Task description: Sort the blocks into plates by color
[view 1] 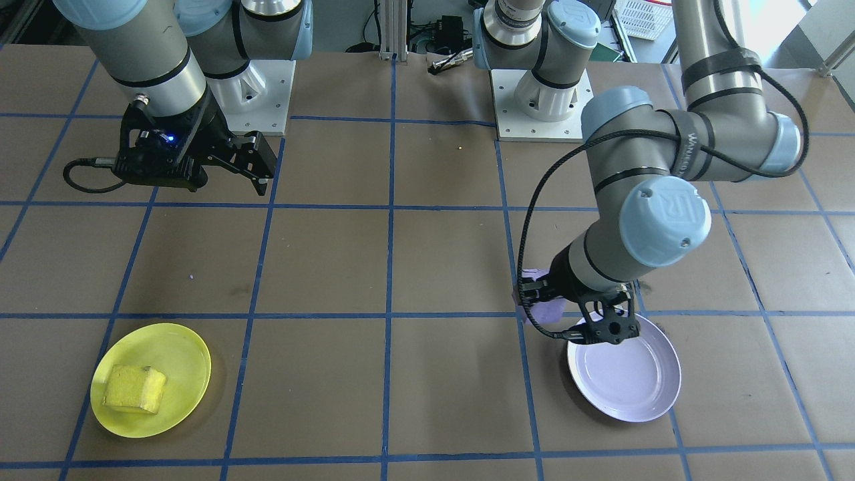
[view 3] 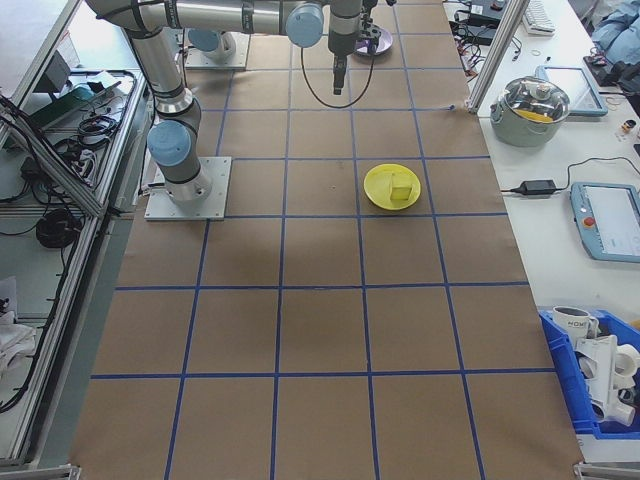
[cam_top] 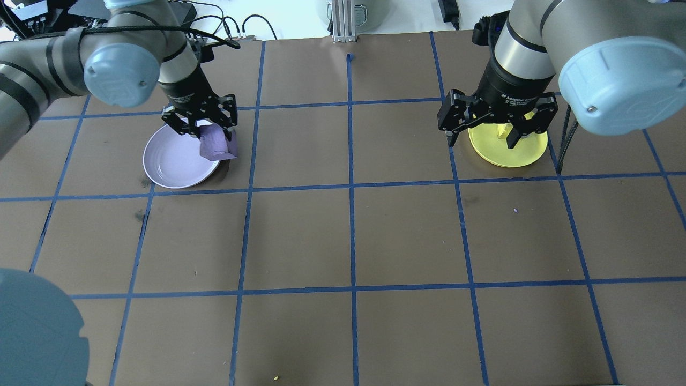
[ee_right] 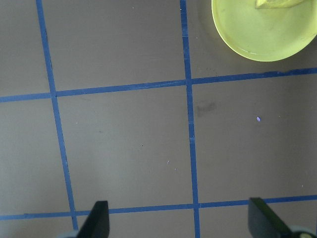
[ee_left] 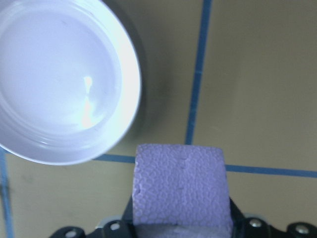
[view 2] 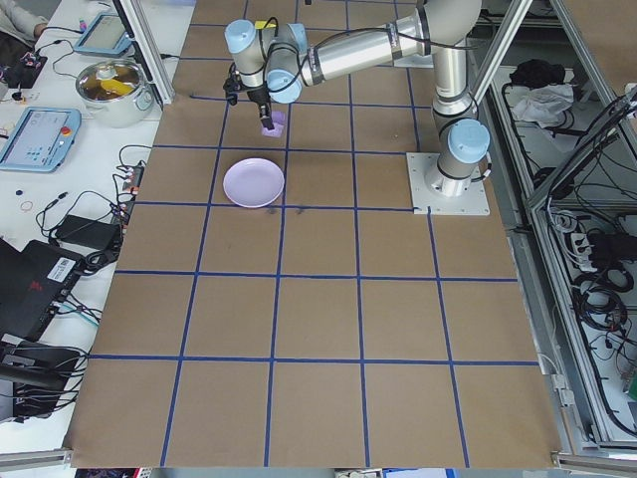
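Light, rough foam purple block [ee_left: 181,188] pinched on opposite flat faces by left gripper [cam_top: 202,122], at lavender plate's [ee_left: 44,139] 4 o'clock; right gripper [ee_right: 181,220] spread, empty.

Yellow block [view 1: 135,389] lies in yellow plate [view 1: 180,347]; purple block [cam_top: 216,142] is held beside lavender plate [cam_top: 171,161].

left arm: reaches forward, elbow bent, wrist pointing down | left end effector [cam_top: 206,124]: fingers closed on a load | right arm: raised | right end effector [cam_top: 484,124]: fingers spread, empty
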